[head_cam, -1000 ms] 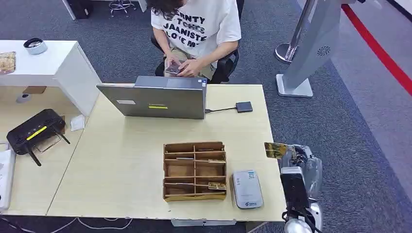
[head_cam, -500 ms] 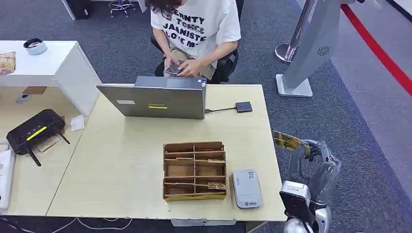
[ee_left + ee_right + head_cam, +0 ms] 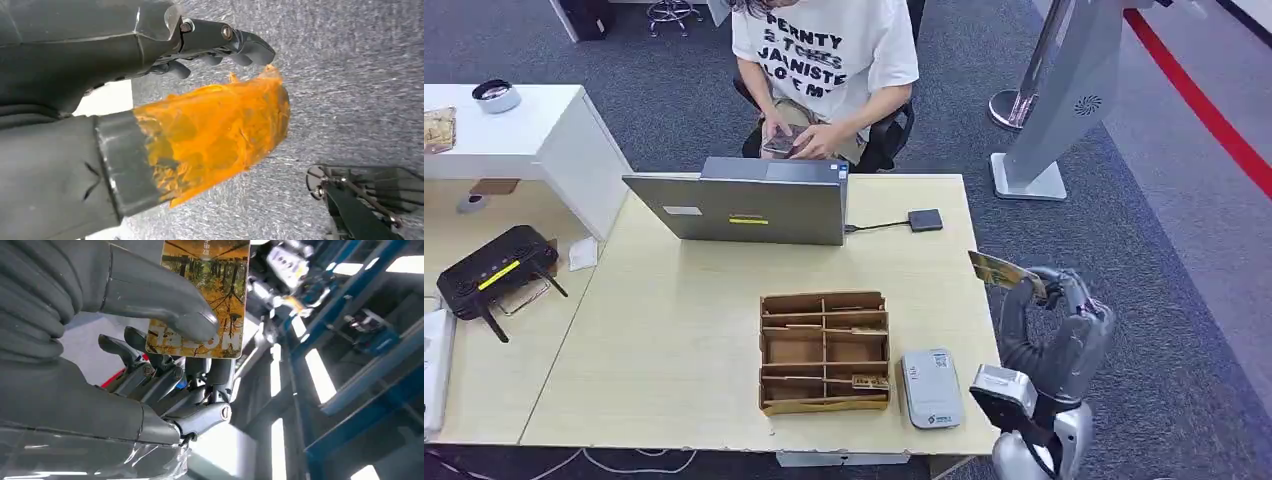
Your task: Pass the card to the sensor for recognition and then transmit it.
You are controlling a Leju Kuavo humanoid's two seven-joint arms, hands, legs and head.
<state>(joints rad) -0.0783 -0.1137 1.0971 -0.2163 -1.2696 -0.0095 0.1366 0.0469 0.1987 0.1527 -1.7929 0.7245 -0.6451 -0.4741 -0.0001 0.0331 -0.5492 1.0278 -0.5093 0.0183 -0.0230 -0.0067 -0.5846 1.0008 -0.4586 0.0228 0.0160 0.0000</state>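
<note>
My right hand (image 3: 1052, 288) is raised off the table's right edge and pinches a card (image 3: 992, 269) with an autumn-tree picture. The wrist view shows the card (image 3: 205, 295) between the thumb and the fingers (image 3: 165, 372), its picture side facing the camera. The grey-white card sensor (image 3: 931, 388) lies flat near the table's front edge, right of the wooden organizer (image 3: 824, 352). The card is well above and beyond the sensor. My left hand (image 3: 150, 100) hangs over grey carpet with an orange-wrapped thumb and holds nothing.
A laptop (image 3: 739, 205) stands at the table's far side, with a cable to a small dark adapter (image 3: 926, 220). A seated person (image 3: 824, 70) looks at a phone behind it. A black remote controller sits on the left desk. A grey stand (image 3: 1064, 100) rises at right.
My right arm has lifted and its wrist has turned. The card rose from level with the organizer's far edge to higher beside the table's right edge.
</note>
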